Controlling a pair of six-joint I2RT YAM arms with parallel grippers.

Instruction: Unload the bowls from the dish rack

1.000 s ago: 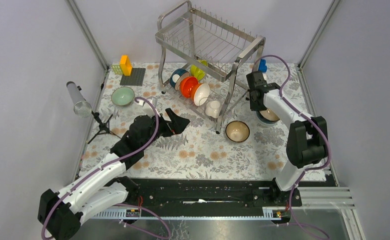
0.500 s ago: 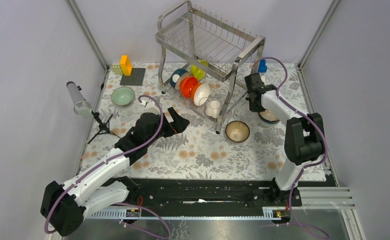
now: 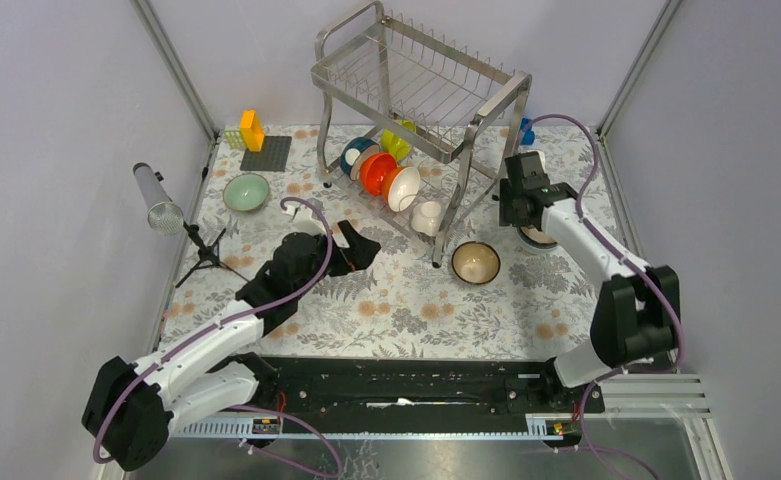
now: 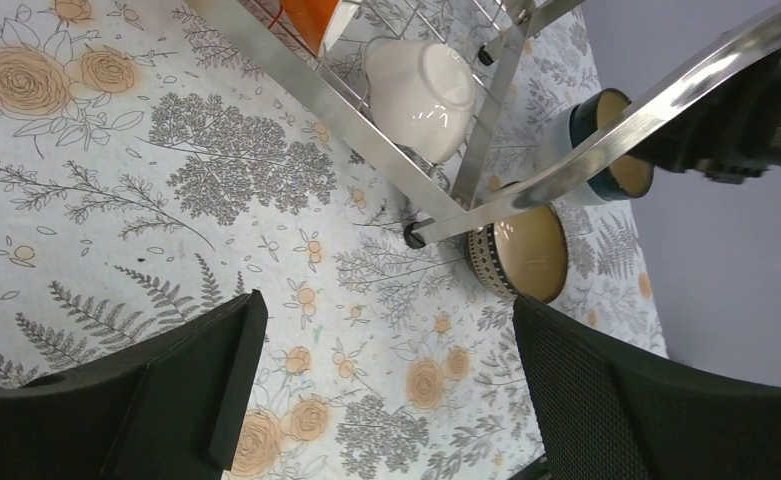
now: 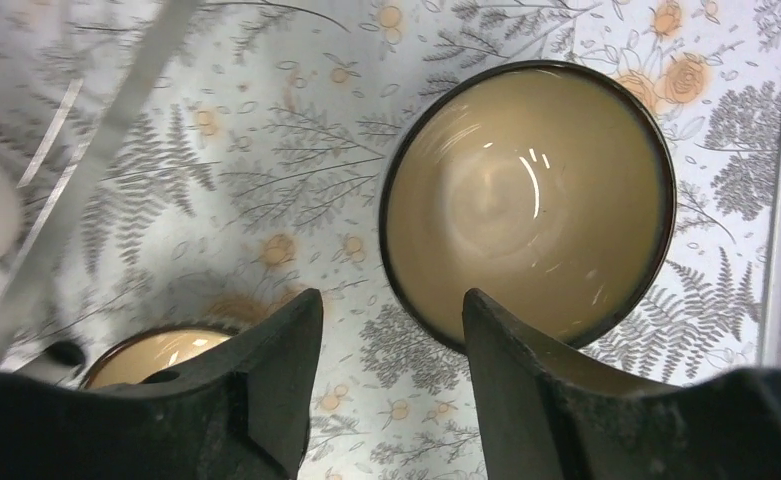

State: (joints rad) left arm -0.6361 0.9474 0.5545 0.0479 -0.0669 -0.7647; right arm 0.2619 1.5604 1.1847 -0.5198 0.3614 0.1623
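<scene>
Shiny steel wire dish rack (image 3: 416, 85); glossy glazed bowls (image 5: 526, 200); matt printed floral table cover (image 3: 406, 300)

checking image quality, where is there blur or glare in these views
Right wrist: the dish rack bars at left are out of focus, and light streaks glare inside the beige bowl. Left wrist: the rack's near rail is blurred and shiny. Top external: sharp, evenly lit.
</scene>
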